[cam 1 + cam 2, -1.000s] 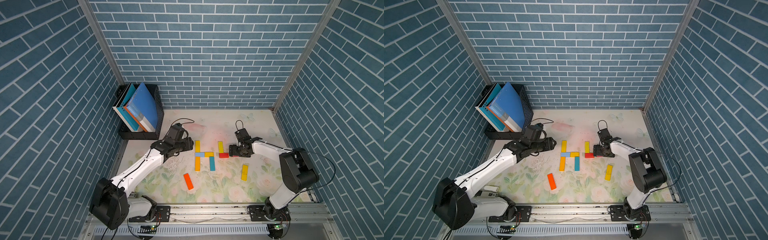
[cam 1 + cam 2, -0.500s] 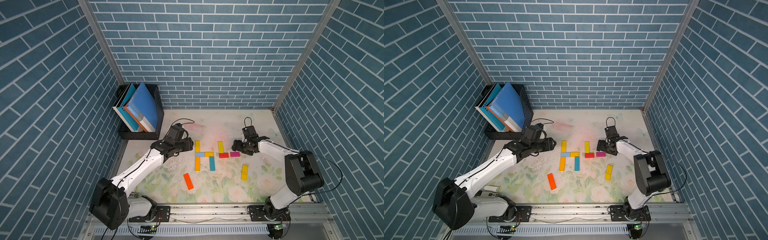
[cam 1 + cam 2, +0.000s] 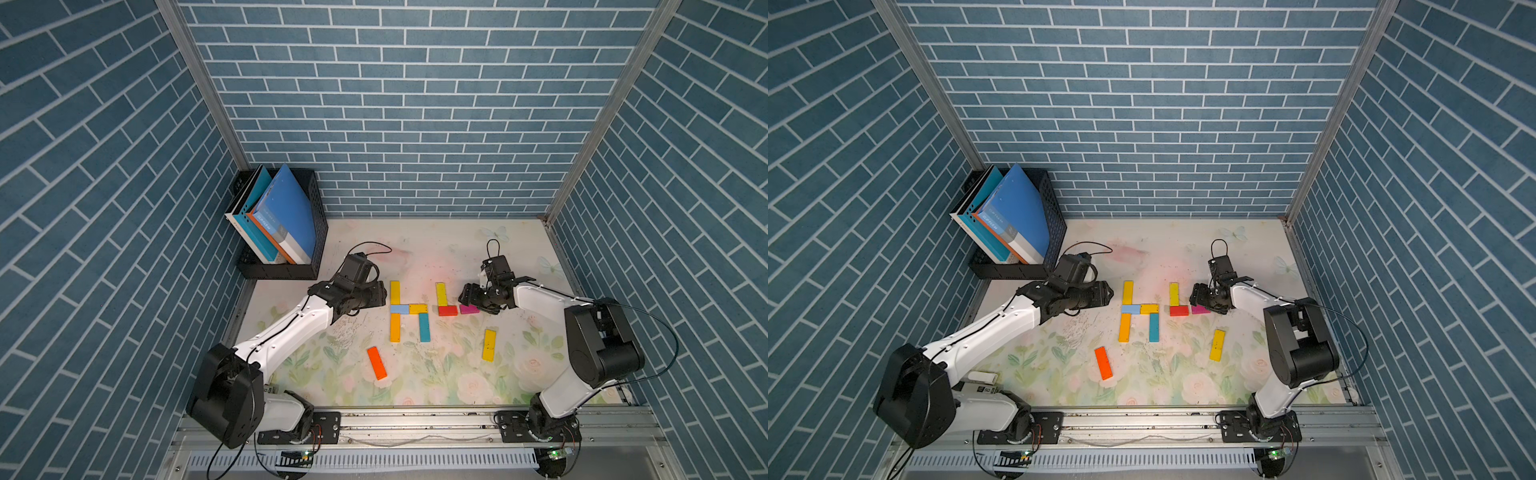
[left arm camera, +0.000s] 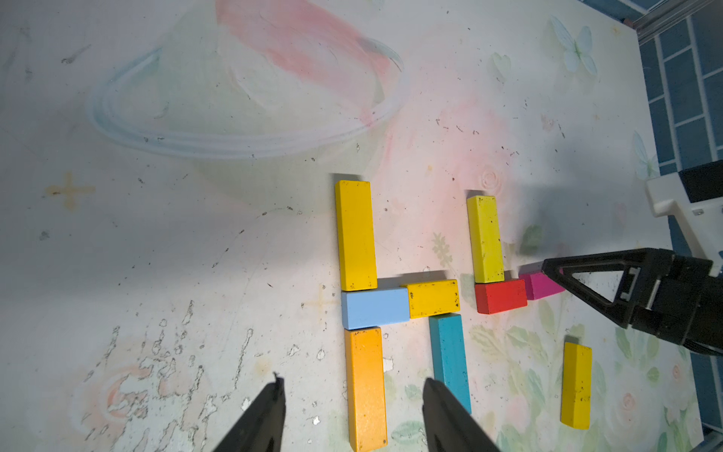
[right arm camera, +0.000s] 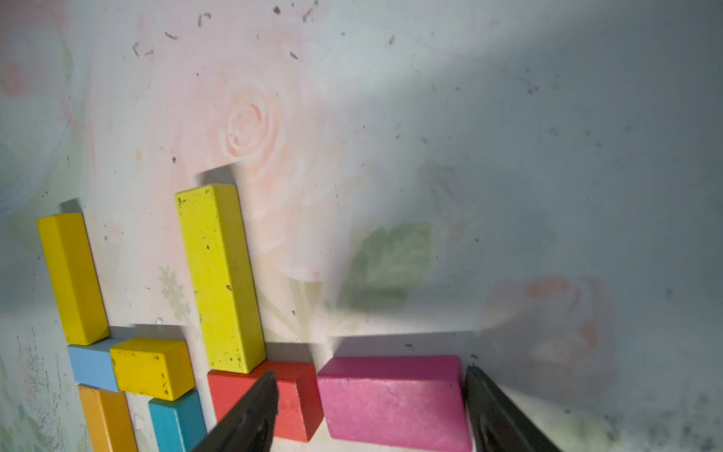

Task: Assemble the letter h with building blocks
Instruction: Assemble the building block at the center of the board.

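The building blocks lie flat on the floral mat [image 3: 436, 257]. A yellow [image 3: 394, 292], light blue [image 3: 400, 309], short yellow [image 3: 418, 308], orange-yellow [image 3: 395, 327] and teal block [image 3: 424, 327] touch in an h shape. Beside them a lime-yellow block [image 5: 219, 278] lies with its end against a red block [image 5: 234, 387], with a magenta block [image 5: 391, 399] next to it. My right gripper [image 5: 371, 373] is open and straddles the magenta block, one finger over the red one. My left gripper [image 4: 354, 385] hovers open and holds nothing, above the orange-yellow block [image 4: 365, 387].
A loose orange block [image 3: 377, 363] and a loose yellow block [image 3: 489, 344] lie nearer the front rail. A black rack of blue books [image 3: 286, 232] stands in the back left corner. Brick-patterned walls enclose the mat on three sides.
The right gripper drew back to the right, uncovering the magenta block, then came back over it with its jaws narrower. The left arm has moved slightly, its gripper a little lower.
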